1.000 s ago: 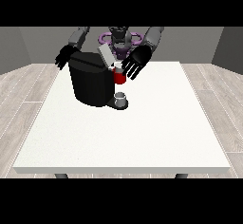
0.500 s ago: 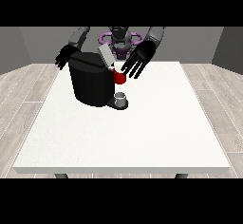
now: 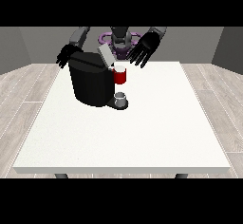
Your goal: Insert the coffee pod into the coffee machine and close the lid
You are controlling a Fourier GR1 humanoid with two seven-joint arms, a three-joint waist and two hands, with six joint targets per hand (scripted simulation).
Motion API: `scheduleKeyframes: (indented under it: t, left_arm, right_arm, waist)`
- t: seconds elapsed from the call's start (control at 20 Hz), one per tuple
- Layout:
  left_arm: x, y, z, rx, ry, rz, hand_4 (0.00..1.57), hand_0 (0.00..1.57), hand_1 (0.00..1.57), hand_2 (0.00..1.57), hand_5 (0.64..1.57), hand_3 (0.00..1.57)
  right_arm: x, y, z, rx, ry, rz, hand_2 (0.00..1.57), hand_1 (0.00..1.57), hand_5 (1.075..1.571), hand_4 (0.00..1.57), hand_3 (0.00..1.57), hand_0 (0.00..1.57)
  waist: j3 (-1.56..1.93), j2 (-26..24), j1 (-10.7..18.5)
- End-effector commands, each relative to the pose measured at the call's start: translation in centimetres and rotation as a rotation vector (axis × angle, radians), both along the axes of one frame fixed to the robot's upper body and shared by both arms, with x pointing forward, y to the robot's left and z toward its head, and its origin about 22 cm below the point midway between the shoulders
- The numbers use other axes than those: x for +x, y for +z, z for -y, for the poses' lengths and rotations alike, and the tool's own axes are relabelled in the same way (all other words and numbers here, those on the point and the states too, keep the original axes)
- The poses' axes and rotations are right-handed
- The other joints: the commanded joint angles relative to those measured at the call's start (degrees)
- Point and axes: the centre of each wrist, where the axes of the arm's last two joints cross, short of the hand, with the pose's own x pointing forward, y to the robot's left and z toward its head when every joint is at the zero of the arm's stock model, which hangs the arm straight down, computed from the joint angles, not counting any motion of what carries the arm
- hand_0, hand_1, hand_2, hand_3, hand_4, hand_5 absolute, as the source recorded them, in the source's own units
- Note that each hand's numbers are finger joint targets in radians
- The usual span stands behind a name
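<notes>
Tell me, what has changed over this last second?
The hand at the view's right has lifted up and away from the red thing at the machine, its fingers spread and holding nothing. The hand at the view's left stays behind the machine. The lid is still tilted open, and the grey thing at the machine's base has not moved.

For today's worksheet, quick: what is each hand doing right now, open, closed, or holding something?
Hand at the view's right: open, fingers spread, holding nothing, clear of the coffee machine.
Hand at the view's left: behind the machine; open, holding nothing.
</notes>
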Motion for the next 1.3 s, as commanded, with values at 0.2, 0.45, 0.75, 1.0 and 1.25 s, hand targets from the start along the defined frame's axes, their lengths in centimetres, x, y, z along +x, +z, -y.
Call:
scheduleKeyframes:
  t: [0.2,0.45,0.75,1.0,1.25]
  left_arm:
    - [-1.0,-7.2,1.8,-0.392,0.024,-0.106,0.0,0.0,0.0,0.0,1.571,0.0]
    - [-3.5,-14.2,-1.2,-0.722,0.039,-0.218,0.0,0.0,0.0,0.0,1.571,0.0]
    - [-7.2,-20.7,-0.3,-0.832,0.049,-0.343,0.19,0.0,0.0,0.0,1.571,0.0]
    - [-9.4,-23.8,-0.9,-0.946,0.136,-0.361,0.0,0.0,0.0,0.0,1.571,0.0]
    - [-10.9,-24.7,-2.1,-1.017,0.128,-0.409,0.0,0.0,0.0,0.0,1.571,0.0]
  right_arm:
    - [-1.6,-2.1,2.1,0.023,-0.082,-0.083,0.0,0.0,1.571,0.43,0.0,0.0]
    - [-5.1,-3.8,5.3,0.007,-0.069,-0.15,0.0,0.0,1.571,0.45,0.0,0.0]
    - [-6.1,-4.5,4.8,-0.056,-0.051,-0.168,0.0,0.0,1.571,0.39,0.0,0.0]
    - [-3.6,0.5,5.1,-0.102,0.082,-0.104,0.0,0.0,1.571,0.12,0.0,0.0]
    - [-2.7,2.9,4.3,-0.067,0.138,-0.078,0.0,0.0,1.571,0.0,0.0,0.0]
  waist:
    - [-0.06,-7.32,5.11]
    - [-0.12,-16.06,6.78]
    - [-0.04,-22.44,13.82]
    - [-0.05,-23.67,13.47]
    - [-0.03,-24.94,15.04]
